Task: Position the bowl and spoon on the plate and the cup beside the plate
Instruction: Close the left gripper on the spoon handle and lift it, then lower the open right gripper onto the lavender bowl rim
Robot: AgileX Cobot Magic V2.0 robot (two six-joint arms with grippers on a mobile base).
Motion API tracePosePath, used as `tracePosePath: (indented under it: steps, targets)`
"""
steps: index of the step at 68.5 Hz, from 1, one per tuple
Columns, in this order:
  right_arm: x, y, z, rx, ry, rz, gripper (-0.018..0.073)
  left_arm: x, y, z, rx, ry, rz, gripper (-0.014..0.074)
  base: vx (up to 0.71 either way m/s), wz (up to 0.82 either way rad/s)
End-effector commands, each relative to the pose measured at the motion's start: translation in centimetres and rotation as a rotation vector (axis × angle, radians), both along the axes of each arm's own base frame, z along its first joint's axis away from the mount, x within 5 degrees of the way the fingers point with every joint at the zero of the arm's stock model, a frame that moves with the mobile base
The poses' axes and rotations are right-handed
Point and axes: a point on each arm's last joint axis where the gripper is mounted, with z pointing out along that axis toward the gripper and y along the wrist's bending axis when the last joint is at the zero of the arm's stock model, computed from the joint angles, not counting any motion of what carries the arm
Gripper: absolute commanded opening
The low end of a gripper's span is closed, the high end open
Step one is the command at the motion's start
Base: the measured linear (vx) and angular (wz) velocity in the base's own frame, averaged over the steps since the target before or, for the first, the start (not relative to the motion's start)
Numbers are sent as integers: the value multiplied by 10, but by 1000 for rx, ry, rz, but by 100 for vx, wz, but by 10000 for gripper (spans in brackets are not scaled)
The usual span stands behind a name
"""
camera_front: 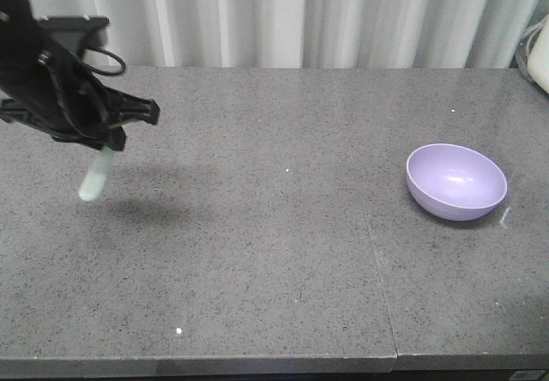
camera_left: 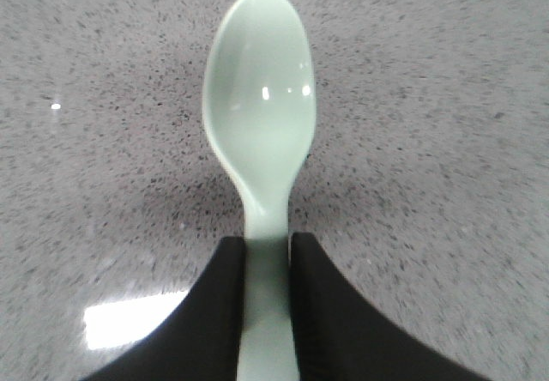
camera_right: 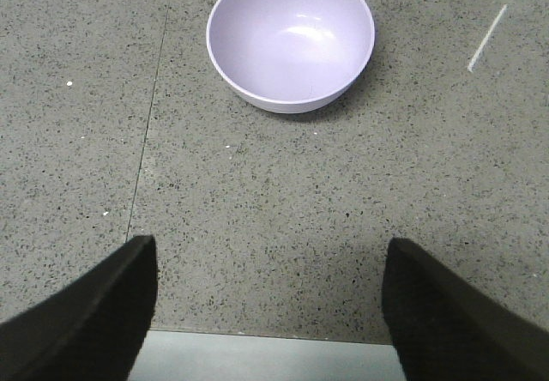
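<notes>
The left end effector pinches the handle of the mint-green spoon between its two black fingers. The spoon hangs with its scoop end down above the left part of the grey table, not touching it. The right end effector has its fingers spread wide apart, and the lavender bowl stands upright on the right part of the table, a little ahead of these fingers.

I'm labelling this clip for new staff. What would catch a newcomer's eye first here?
The mint spoon hangs over the left of the table in the front view, pinched by its handle in the left gripper. Next comes the purple bowl, empty and alone at the right, with the right gripper open short of it.
</notes>
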Motion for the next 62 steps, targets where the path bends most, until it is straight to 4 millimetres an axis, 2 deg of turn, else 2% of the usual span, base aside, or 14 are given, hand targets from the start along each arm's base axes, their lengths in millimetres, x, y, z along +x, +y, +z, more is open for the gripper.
tracePosePath:
  steps: [1, 16, 33, 48, 62]
  targets:
    - [2, -1, 13, -3, -85, -3, 538, -28, 5, 46, -36, -127, -16, -8, 0, 0]
    - [2, -1, 13, -3, -85, -3, 538, -71, 17, 82, -42, -191, -32, -8, 0, 0]
    - [2, -1, 13, -3, -84, -3, 538, -108, 28, 107, -55, -242, -33, -8, 0, 0]
    - [2, -1, 13, -3, -84, -3, 538, -130, 34, 122, -73, -305, -33, -8, 0, 0]
    - [3, -2, 15, 16, -108, -34, 538, -135, 35, 125, -77, -320, -32, -8, 0, 0]
